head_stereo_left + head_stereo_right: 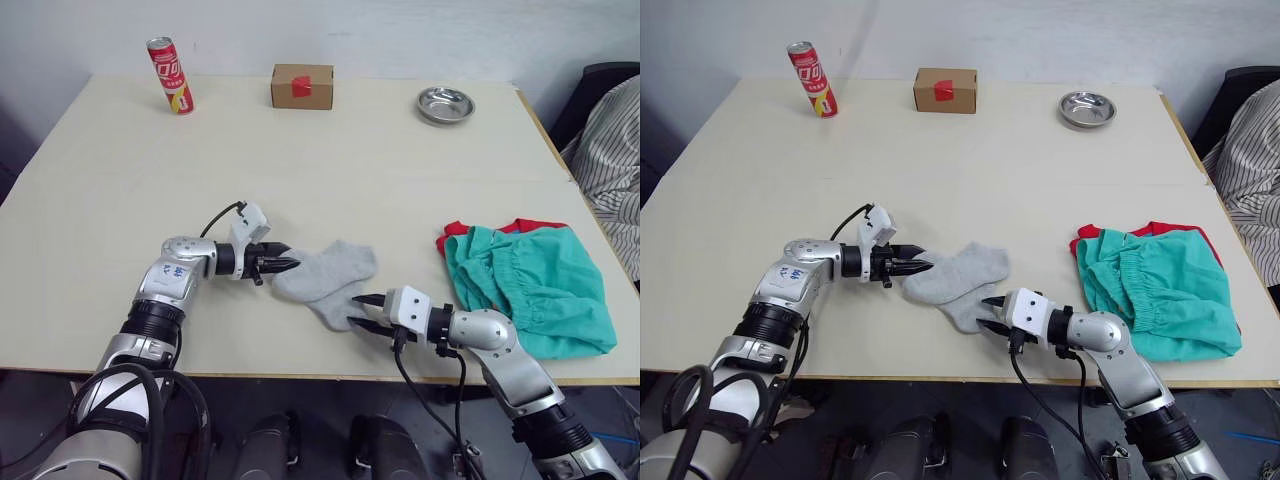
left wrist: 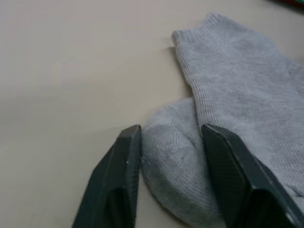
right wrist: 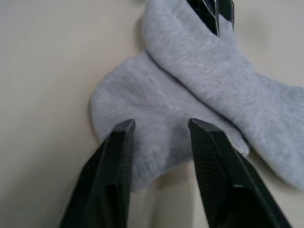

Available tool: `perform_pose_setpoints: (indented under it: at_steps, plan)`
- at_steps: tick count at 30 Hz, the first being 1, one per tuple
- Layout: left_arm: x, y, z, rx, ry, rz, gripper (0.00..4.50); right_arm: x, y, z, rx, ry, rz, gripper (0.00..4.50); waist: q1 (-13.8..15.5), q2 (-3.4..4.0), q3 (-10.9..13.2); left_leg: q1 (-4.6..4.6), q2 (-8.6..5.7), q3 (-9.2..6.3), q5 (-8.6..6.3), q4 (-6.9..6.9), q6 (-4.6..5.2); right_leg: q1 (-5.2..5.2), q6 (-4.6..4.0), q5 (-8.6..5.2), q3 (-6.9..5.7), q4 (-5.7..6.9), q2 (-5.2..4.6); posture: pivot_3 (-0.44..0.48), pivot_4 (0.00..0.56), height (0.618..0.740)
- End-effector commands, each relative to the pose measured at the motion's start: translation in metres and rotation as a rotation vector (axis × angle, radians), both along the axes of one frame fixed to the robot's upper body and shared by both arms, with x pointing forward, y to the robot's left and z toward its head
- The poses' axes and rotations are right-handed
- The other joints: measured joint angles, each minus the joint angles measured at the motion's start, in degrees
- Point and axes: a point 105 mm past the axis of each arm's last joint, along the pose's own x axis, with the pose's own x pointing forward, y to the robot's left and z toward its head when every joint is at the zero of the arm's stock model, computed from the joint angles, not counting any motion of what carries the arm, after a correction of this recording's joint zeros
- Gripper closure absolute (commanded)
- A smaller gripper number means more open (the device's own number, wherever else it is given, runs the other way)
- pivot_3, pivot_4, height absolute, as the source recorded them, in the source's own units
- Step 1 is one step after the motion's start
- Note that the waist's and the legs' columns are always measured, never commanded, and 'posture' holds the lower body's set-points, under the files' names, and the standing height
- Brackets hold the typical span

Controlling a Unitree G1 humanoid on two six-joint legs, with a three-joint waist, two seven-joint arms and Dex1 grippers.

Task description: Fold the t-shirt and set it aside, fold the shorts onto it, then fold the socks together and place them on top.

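Tabletop (image 1: 330,150): both grippers' jaws part-open around the socks (image 1: 325,275); steel bowl (image 1: 445,103) empty

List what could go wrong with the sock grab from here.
The socks overlap, so the open right gripper may pinch one layer and drag the pair apart. The open left gripper straddles just a sock end, which could slip out. The shorts lie crumpled on the t-shirt, an uneven base.

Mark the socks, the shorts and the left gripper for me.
socks (image 1: 330,275), left eye view, middle of the overlapped grey pair.
shorts (image 1: 535,290), left eye view, teal cloth below the waistband.
left gripper (image 2: 171,142), left wrist view, between its open fingertips.
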Motion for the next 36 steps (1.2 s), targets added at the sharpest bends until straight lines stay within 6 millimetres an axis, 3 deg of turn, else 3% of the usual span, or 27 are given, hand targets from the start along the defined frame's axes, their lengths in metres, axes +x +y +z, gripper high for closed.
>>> perform_pose_setpoints:
  at_steps: [1,2,4,12,18,22,25,29,32,36]
  plan:
    - [-0.005,0.004,0.007,-0.003,-0.013,-0.009,3.68,-0.002,0.000,0.004,0.001,-0.023,0.033,4.11,-0.17,0.00,0.00,0.01,0.00,0.00,0.00,0.00,0.00,0.00,0.00,0.00,0.00,0.00,-0.01,0.000,0.150,0.740]
    - [-0.006,0.004,0.007,-0.006,-0.011,-0.007,4.04,-0.002,-0.001,0.004,-0.001,-0.022,0.035,4.47,-0.21,0.00,0.00,0.01,0.00,-0.01,0.00,0.00,0.00,0.00,0.00,0.00,0.01,0.00,-0.02,0.000,0.150,0.740]
    - [-0.010,0.008,0.006,-0.010,-0.008,0.001,4.44,0.000,-0.004,0.003,-0.010,-0.019,0.043,4.50,-0.34,0.00,0.00,0.03,0.01,-0.01,0.00,-0.01,0.00,0.00,0.00,0.00,0.01,0.00,-0.02,0.000,0.150,0.740]
    - [-0.036,0.027,0.013,-0.066,-0.030,0.128,4.44,0.033,-0.016,0.010,-0.053,-0.061,0.052,4.50,-0.74,-0.01,0.01,0.11,0.02,-0.01,0.01,-0.01,-0.02,0.04,0.00,0.00,0.05,0.00,-0.06,0.000,0.150,0.740]
    - [-0.058,0.030,0.007,-0.075,-0.026,0.226,4.44,0.048,-0.012,0.010,-0.061,-0.066,0.100,4.50,-0.76,0.00,0.01,0.13,0.02,-0.02,0.01,-0.04,-0.03,0.06,0.00,0.00,0.05,0.00,-0.07,0.000,0.150,0.740]
    - [-0.062,0.029,0.005,-0.096,-0.032,0.288,4.44,0.047,-0.010,0.032,0.116,-0.012,0.111,4.50,-0.41,0.00,0.01,0.13,0.01,-0.03,0.01,-0.04,-0.02,0.07,0.00,0.00,0.06,-0.03,-0.09,0.000,0.150,0.740]
    - [-0.065,0.028,0.001,-0.100,-0.023,0.304,4.50,0.026,-0.013,0.037,0.116,0.021,0.192,3.94,-0.25,0.02,0.02,0.13,0.02,-0.04,0.01,-0.04,-0.02,0.07,0.00,0.00,0.06,-0.03,-0.09,0.000,0.150,0.740]
    - [-0.066,0.028,-0.002,-0.098,-0.016,0.310,4.50,0.000,-0.010,0.023,0.055,0.076,0.245,2.55,-0.06,0.01,0.02,0.12,0.02,-0.07,-0.06,-0.06,-0.05,0.08,0.00,0.00,0.04,-0.13,-0.12,0.000,0.150,0.740]
    - [-0.064,0.027,-0.001,-0.103,-0.020,0.315,4.50,-0.004,-0.003,0.013,0.038,0.087,0.241,1.48,-0.29,0.02,0.02,0.14,0.01,-0.05,-0.20,-0.06,-0.29,0.06,0.00,0.00,0.05,-0.18,-0.12,0.000,0.150,0.740]
    - [-0.063,0.024,0.001,-0.108,-0.019,0.305,4.50,0.003,0.006,0.005,0.029,0.056,0.238,1.48,-0.33,0.02,0.02,0.21,0.05,-0.04,-0.19,-0.09,-0.40,0.05,-0.01,0.00,0.08,-0.11,-0.08,0.000,0.150,0.740]
